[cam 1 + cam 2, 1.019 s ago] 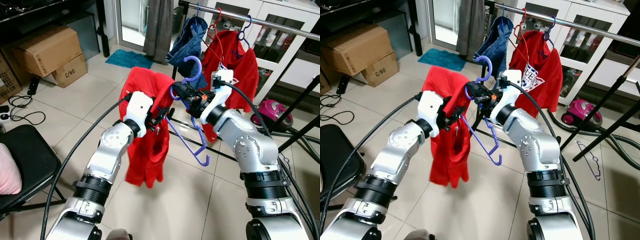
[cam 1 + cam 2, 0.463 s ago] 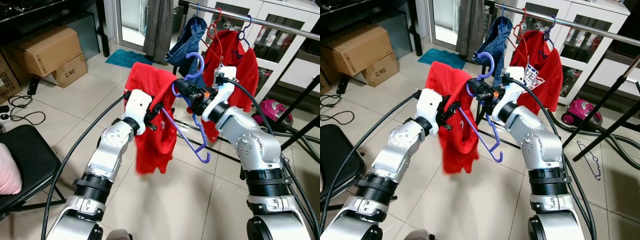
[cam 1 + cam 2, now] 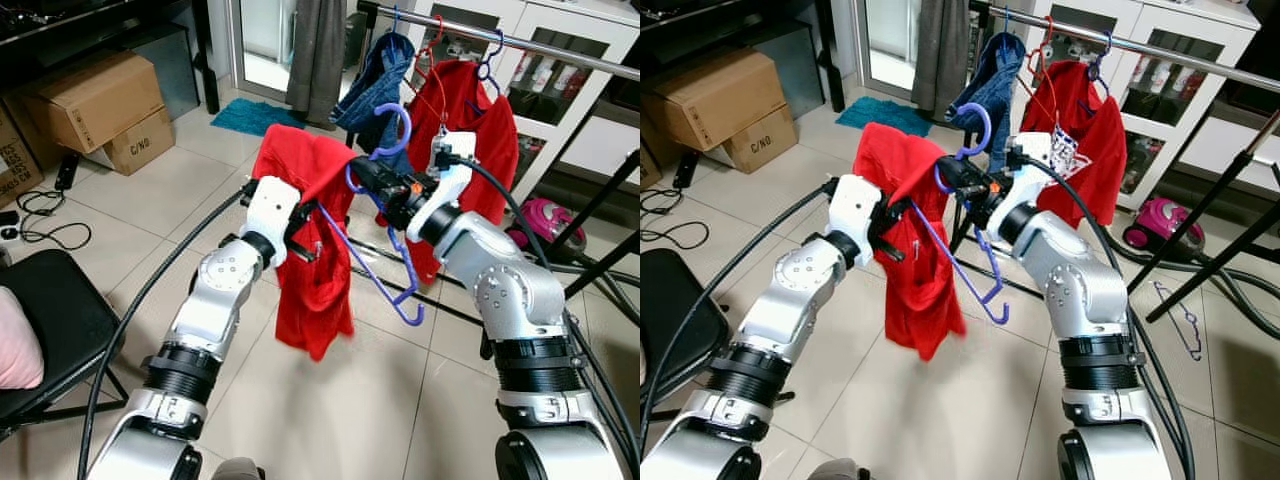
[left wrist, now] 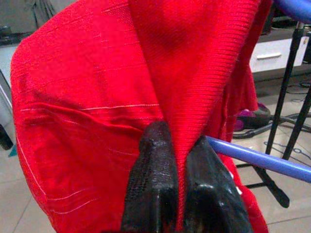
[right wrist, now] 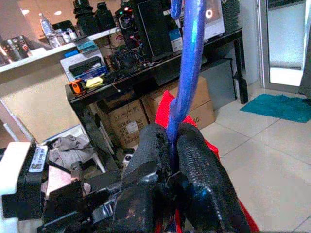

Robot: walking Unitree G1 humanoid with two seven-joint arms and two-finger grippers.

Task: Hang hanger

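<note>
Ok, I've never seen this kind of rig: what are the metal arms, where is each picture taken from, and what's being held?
This is a humanoid robot with two silver arms, each ending in a two-fingered black hand. The two wide pictures come from cameras in its head, looking down at its own arms. The two close-ups come from cameras on its wrists, looking along the fingers. The left hand is pinched shut on a red garment that hangs from it. The right hand is shut on the neck of a purple hanger, with the hook pointing up. Behind them is a clothes rail with a blue garment and a red shirt already hanging. Cardboard boxes stand on the tiled floor.
</note>
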